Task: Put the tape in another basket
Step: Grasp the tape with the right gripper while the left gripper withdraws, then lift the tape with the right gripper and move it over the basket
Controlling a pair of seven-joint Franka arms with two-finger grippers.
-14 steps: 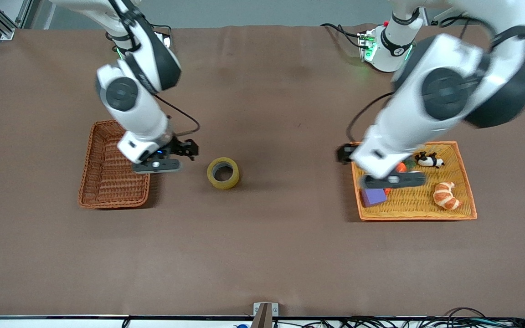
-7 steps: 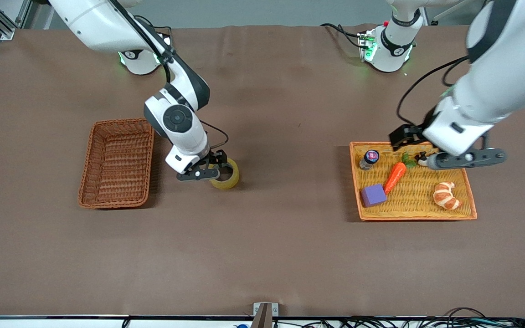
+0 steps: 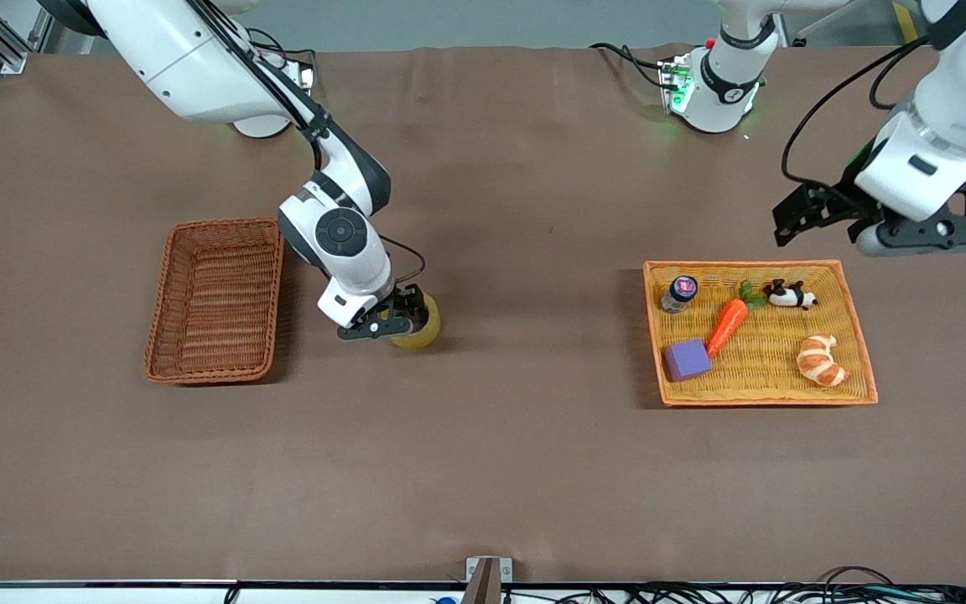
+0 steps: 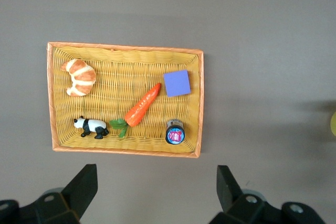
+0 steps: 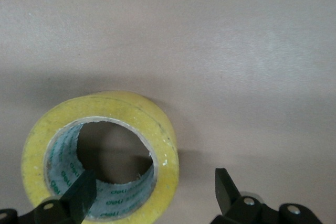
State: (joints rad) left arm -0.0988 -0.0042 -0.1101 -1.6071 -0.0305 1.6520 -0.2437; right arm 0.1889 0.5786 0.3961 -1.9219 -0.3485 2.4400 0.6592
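Observation:
The tape (image 3: pixel 424 329), a yellowish roll with a grey core, lies flat on the brown table between the two baskets. My right gripper (image 3: pixel 391 324) is low over it and open. In the right wrist view one finger (image 5: pixel 79 190) sits in the tape's hole and the other (image 5: pixel 224 184) is outside the tape's wall (image 5: pixel 165 135). The reddish-brown wicker basket (image 3: pixel 158 323) stands empty toward the right arm's end. My left gripper (image 3: pixel 818 220) is open and empty, raised over bare table beside the orange-yellow tray (image 3: pixel 760 401); its own view shows the tray and the things in it.
The tray (image 4: pixel 126 46) holds a croissant (image 3: pixel 820 359), a carrot (image 3: pixel 727 325), a purple block (image 3: pixel 688 359), a toy panda (image 3: pixel 789 294) and a small jar (image 3: pixel 679 293). Cables lie by the left arm's base (image 3: pixel 714 80).
My right gripper has shifted a little and come down around the tape's wall. My left arm has risen and swung off the tray toward its own end of the table.

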